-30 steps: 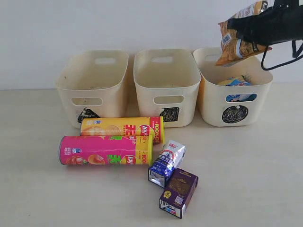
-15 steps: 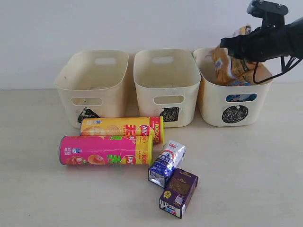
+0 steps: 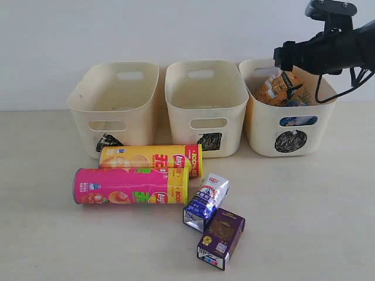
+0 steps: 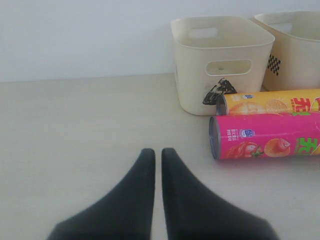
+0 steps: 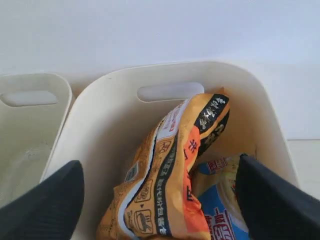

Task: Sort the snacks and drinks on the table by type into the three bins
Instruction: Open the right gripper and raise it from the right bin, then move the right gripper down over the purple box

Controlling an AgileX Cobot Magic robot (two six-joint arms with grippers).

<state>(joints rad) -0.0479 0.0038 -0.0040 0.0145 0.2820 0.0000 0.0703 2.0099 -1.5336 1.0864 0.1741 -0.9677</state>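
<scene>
- The left gripper (image 4: 156, 160) is well above the bare table (image 3: 304, 222). Its two black fingers are pressed together and nothing is between them. The exterior view does not show this gripper.
- Nearest to the camera, the dark purple carton (image 3: 221, 237) lies flat on the table, a little right of the middle.
- Just behind it lies the blue-and-white carton (image 3: 206, 202), tilted to one side. The two cartons touch at one corner, or almost touch.
- To the left of the cartons the pink tube (image 3: 131, 186) lies on its side. Its right end is close to the blue-and-white carton.
- The yellow tube (image 3: 151, 158) lies directly behind the pink tube, parallel to it and touching it along its length.
- Behind the tubes three cream bins stand in one row, close together.
- The left bin (image 3: 114, 105) has a black triangle scribble. I see no snack or drink in it.
- The middle bin (image 3: 205, 108) has a black square scribble, and its visible inside is bare.
- The right bin (image 3: 263, 126) has a black circle scribble. Inside it the orange bag (image 3: 275, 88) stands leaning, its top above the rim. The blue bag (image 5: 220, 210) lies lower, beside the orange one, and shows through the handle slot.
- The right gripper (image 3: 285, 58) hangs above the right bin. Its fingers are spread wide and hold nothing; the orange bag is below them, apart from both.
- A white wall (image 3: 176, 29) is behind everything.
</scene>
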